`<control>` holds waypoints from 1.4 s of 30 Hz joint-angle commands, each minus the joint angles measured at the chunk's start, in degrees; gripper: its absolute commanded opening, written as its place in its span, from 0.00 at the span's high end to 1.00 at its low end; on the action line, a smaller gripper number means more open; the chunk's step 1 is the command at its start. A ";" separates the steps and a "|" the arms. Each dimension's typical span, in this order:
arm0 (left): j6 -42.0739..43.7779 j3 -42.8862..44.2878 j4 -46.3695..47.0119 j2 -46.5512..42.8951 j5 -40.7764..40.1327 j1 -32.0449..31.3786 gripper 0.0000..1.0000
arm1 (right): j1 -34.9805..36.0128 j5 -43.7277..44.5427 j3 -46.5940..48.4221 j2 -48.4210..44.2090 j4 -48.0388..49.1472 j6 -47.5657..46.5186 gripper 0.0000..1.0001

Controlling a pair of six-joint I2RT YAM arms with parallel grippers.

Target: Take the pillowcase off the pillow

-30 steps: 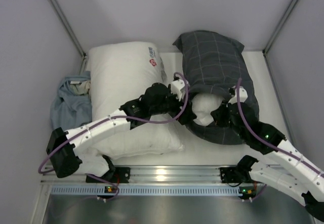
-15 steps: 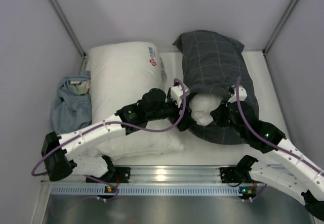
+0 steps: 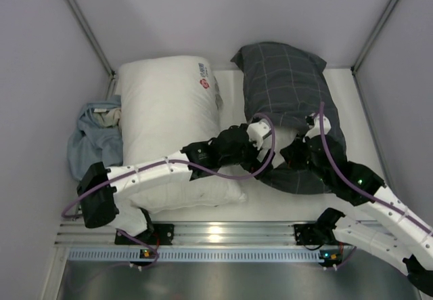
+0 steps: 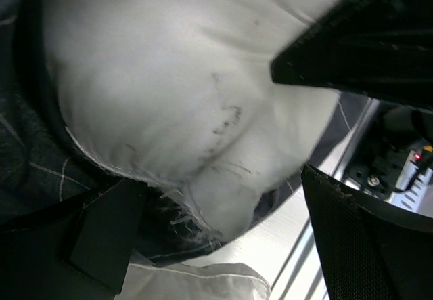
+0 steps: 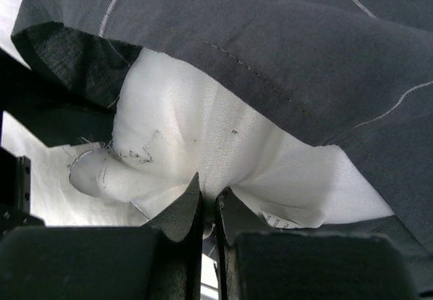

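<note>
The dark grey-blue checked pillowcase (image 3: 284, 83) lies at the back right with its open mouth toward me. The white pillow (image 5: 203, 131) bulges out of that mouth, its small tag (image 5: 291, 217) showing. My right gripper (image 5: 208, 202) is shut on a pinch of the pillow's white fabric just below the pillowcase hem (image 5: 270, 56); in the top view it (image 3: 295, 152) sits at the mouth. My left gripper (image 4: 230, 239) is open wide, its fingers on either side of the pillow's protruding corner (image 4: 223, 205). In the top view it (image 3: 265, 164) covers most of the exposed pillow end.
A larger white pillow with a red logo (image 3: 169, 110) lies left of the pillowcase, under my left arm. A light blue cloth (image 3: 95, 137) is bunched at the far left. A metal rail (image 3: 216, 236) runs along the near edge. Walls close in on both sides.
My left arm has swung right and stretched out, bringing its open gripper onto the pillow's exposed end, which it now hides from above. The right gripper has stayed put.
</note>
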 commanded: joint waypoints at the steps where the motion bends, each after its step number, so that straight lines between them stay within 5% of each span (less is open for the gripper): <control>1: 0.41 4.28 2.57 2.00 -7.38 -0.15 0.01 | 0.38 -1.89 4.71 -1.60 3.24 0.35 1.00; 8: 0.14 4.56 4.94 2.98 -12.84 -0.15 0.01 | 0.38 -2.59 4.53 -1.60 2.97 0.61 1.00; 12: 0.93 5.26 7.84 4.91 -8.11 -0.15 0.03 | 0.38 -3.21 4.36 -0.90 3.06 0.79 1.00; 14: 1.02 5.96 9.42 6.05 -4.52 -0.15 0.17 | 0.29 -3.21 4.53 -0.64 3.06 0.70 1.00; 16: 1.20 6.84 9.69 6.76 -2.74 -0.15 0.68 | 0.38 -3.47 4.71 -0.55 3.15 0.44 1.00; 18: 2.07 6.67 12.06 6.67 -1.77 -0.15 1.00 | 0.38 -3.48 4.97 -0.55 3.06 -0.09 1.00; 23: 4.36 7.54 12.59 5.79 -4.83 0.29 1.00 | 0.38 -1.81 5.24 -0.46 2.18 -1.49 0.99; 26: 3.31 8.86 10.66 5.35 -5.55 2.13 1.00 | 0.38 -0.84 5.32 -1.07 0.87 -1.76 0.61; 27: 3.22 9.73 10.48 5.18 -5.81 2.66 1.00 | 0.29 -0.32 5.41 -1.25 -0.01 -1.41 0.26; 30: 3.48 10.00 8.02 3.77 -6.51 3.89 1.00 | 0.38 5.39 6.46 -1.69 -5.43 1.47 0.01; 42: 2.78 11.76 8.81 5.61 -1.68 5.13 1.00 | 0.38 13.75 10.86 -1.33 -22.60 15.27 0.01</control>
